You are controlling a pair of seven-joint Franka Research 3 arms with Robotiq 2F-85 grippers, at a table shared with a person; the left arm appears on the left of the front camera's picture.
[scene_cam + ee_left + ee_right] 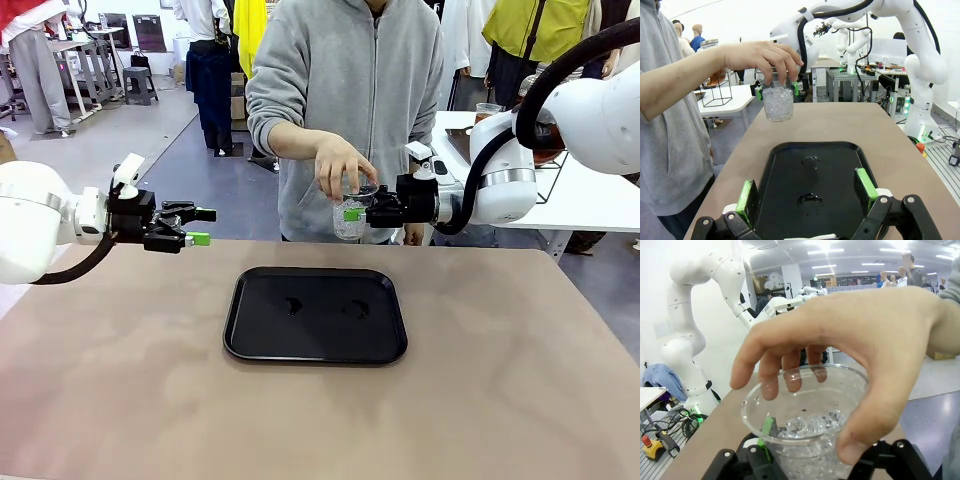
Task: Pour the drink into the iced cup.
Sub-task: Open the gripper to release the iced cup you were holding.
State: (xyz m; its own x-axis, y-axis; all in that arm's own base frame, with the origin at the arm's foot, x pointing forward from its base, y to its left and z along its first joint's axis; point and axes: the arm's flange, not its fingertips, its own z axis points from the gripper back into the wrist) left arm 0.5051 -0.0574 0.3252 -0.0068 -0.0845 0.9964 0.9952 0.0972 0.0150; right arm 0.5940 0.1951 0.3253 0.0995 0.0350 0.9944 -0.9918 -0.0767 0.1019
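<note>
Nearest the robot, the black tray (315,314) lies flat on the brown table (500,400), bare but for a couple of wet marks. To its left the left gripper (203,227) hovers above the table edge with its green-padded jaws spread wide and nothing between them. Farther out, above the table's far edge, the right gripper (352,212) is clamped on the iced cup (352,215), a clear plastic cup partly filled with ice, while the person's hand (340,165) holds its rim from above with fingers curled over the opening (both grip it at once). The step in hand looks like a handover, and it goes best if the gripper keeps the cup upright and steady, without pulling, until the hand lets go. Farthest back, on the white side table (590,200) behind the right arm, amber drink (545,148) glimpses through a glass jar, mostly hidden
</note>
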